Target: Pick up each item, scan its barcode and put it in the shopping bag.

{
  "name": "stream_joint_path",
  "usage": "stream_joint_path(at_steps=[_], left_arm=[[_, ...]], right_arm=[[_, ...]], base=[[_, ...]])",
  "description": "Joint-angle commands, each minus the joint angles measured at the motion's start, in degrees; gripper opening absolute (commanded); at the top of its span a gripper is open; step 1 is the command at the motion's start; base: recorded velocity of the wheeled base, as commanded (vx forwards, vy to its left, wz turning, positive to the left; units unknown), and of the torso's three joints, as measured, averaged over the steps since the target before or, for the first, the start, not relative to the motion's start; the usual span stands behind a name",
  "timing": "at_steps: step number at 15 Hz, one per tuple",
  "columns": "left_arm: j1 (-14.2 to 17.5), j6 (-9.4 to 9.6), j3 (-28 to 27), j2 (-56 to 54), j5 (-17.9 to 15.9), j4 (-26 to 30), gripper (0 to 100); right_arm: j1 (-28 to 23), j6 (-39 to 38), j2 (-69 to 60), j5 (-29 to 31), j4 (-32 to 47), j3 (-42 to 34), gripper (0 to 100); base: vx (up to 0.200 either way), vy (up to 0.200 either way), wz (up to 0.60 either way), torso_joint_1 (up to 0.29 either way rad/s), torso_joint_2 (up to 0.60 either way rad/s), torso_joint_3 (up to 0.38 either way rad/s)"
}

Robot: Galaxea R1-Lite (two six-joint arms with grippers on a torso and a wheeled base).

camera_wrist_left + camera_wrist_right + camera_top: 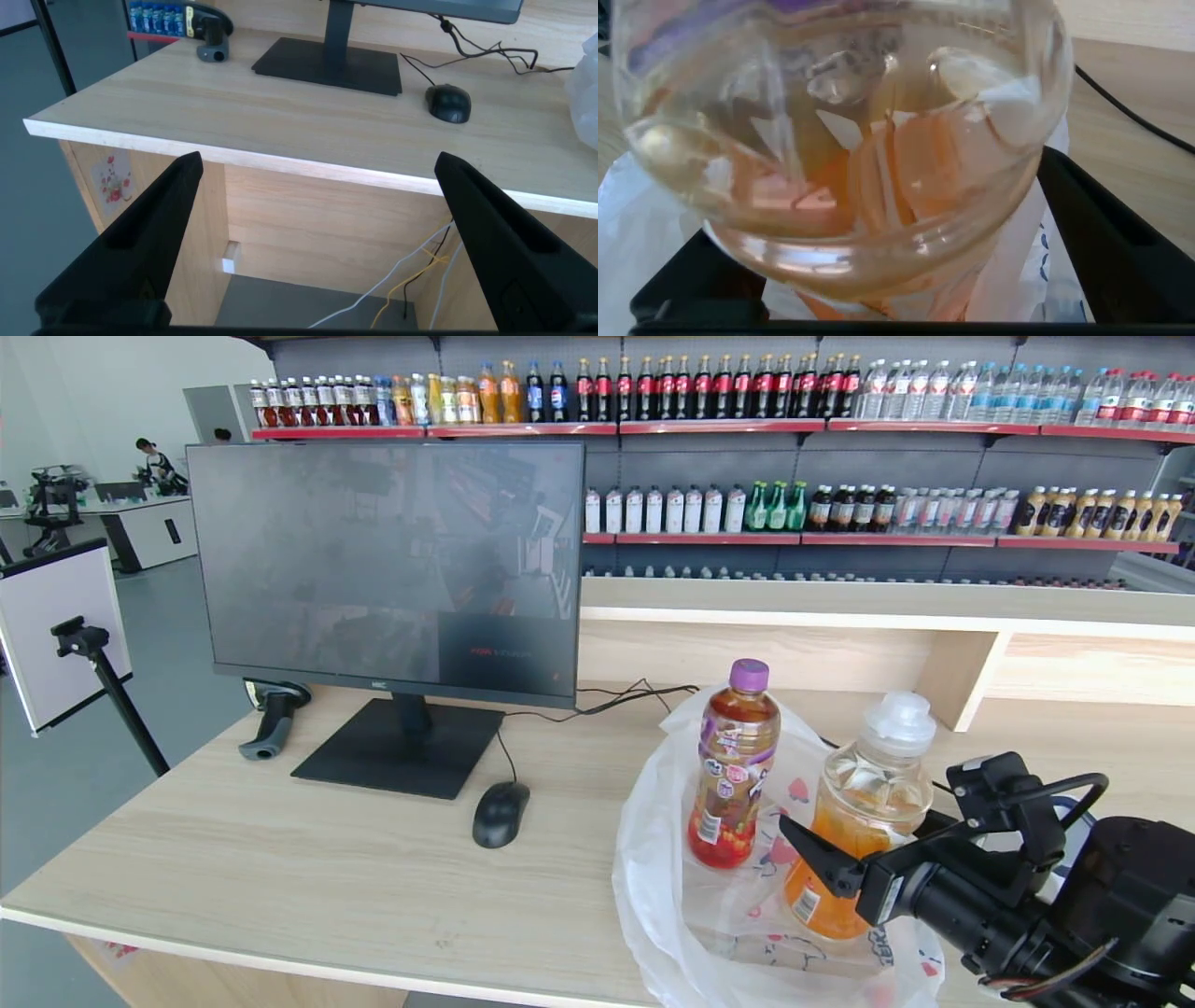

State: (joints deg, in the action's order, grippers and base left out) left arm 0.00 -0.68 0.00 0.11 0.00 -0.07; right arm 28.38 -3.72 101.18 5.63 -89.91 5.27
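Note:
A clear bottle of orange drink with a white cap (873, 803) stands inside the white plastic shopping bag (653, 868) on the counter. My right gripper (845, 863) is open around its lower half; up close the bottle (850, 140) sits between the black fingers (1120, 252). A red-orange drink bottle with a purple cap (733, 765) stands upright in the bag just left of it. The handheld barcode scanner (271, 719) rests at the counter's far left. My left gripper (318, 168) hangs open and empty in front of the counter, below its front edge.
A monitor (392, 569) on a black stand and a black mouse (499, 814) occupy the wooden counter (280, 877), with cables trailing behind. A raised wooden ledge (840, 607) backs the counter; drink shelves stand beyond it.

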Motion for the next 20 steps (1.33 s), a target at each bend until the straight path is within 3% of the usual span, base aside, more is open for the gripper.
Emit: stream_joint_path(at_steps=[1, 11, 20], left_arm=[[-0.09, -0.02, 0.0, -0.02, 0.0, -0.01, 100], [0.0, -0.02, 0.0, -0.02, 0.0, -0.01, 100], [0.0, 0.07, 0.0, -0.02, 0.0, -0.01, 100]], right_arm=[[0.01, 0.03, -0.02, -0.01, -0.09, -0.08, 100], [0.1, 0.11, -2.48, -0.01, -0.09, -3.24, 100], [-0.08, 0.11, -14.61, 0.52, -0.09, -5.27, 100]], base=[[0.0, 0.0, 0.0, 0.0, 0.0, 0.0], [0.0, 0.0, 0.0, 0.0, 0.0, 0.0], [0.0, 0.0, 0.0, 0.0, 0.0, 0.0]])
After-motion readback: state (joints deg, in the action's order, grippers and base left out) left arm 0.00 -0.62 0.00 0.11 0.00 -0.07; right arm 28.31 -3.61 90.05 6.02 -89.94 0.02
